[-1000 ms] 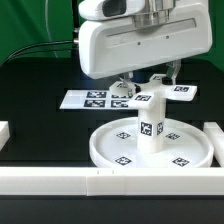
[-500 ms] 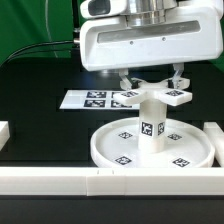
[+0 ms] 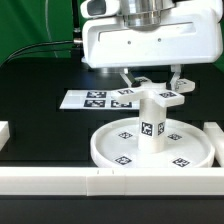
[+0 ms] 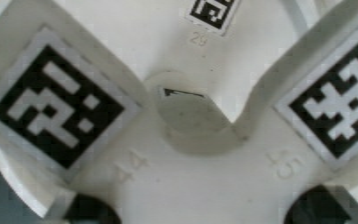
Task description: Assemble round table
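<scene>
The large round disc (image 3: 104, 150) lies on the black table with the short cylindrical leg (image 3: 151, 126) standing upright at its centre. The cross-shaped foot (image 3: 168, 97) sits level at the top of the leg, and I cannot tell whether they touch. My gripper (image 3: 152, 84) is directly above, its fingers (image 3: 125, 78) closed on the foot from both sides. In the wrist view the foot (image 4: 194, 120) fills the picture with two tagged arms, and my gripper (image 4: 202, 210) holds it between dark fingertips (image 4: 83, 207).
The marker board (image 3: 88, 99) lies flat behind the disc at the exterior view's left. White border rails run along the front (image 3: 100, 181), the exterior view's right (image 3: 215, 135) and the exterior view's left (image 3: 3, 132).
My gripper has kept the foot over the leg's top and turned it. The disc and leg have not moved.
</scene>
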You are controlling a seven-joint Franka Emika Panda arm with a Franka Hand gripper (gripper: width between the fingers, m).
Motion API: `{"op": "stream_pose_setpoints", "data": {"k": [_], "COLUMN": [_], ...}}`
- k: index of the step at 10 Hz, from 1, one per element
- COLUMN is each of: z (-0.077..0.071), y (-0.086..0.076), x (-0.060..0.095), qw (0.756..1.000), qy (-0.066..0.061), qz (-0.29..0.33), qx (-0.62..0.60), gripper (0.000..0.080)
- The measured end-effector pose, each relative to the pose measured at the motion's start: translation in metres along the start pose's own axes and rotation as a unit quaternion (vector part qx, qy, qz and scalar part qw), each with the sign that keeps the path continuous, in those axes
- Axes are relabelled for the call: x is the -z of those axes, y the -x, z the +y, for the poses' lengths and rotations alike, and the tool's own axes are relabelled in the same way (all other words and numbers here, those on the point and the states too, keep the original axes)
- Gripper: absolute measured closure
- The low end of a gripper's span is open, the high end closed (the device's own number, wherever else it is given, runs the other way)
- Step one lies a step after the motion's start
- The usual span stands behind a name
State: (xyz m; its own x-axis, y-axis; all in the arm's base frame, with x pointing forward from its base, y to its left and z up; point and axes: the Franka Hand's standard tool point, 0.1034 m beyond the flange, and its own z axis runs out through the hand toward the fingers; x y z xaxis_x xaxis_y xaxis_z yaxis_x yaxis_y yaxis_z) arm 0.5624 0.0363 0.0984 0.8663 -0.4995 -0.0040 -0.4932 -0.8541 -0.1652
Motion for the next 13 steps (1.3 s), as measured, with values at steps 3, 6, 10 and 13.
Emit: {"op": "stream_pose_setpoints", "data": {"k": [3,6,10,13], "z": [0.0005,0.0014,0.0002,-0.0012], "y": [0.0008,0.0015,0.0007,-0.0012], "x": [0.0000,0.0011,0.0008,0.0013], "qw": [0.991,0.943,0.868,0.823], "qy": [-0.012,-0.031,-0.039,-0.043], "qz": [-0.006,-0.014,-0.020,-0.016], "qx": [-0.135,-0.330,-0.495,-0.567], "gripper": [0.0353,0.0353,0.0353,0.0351]}}
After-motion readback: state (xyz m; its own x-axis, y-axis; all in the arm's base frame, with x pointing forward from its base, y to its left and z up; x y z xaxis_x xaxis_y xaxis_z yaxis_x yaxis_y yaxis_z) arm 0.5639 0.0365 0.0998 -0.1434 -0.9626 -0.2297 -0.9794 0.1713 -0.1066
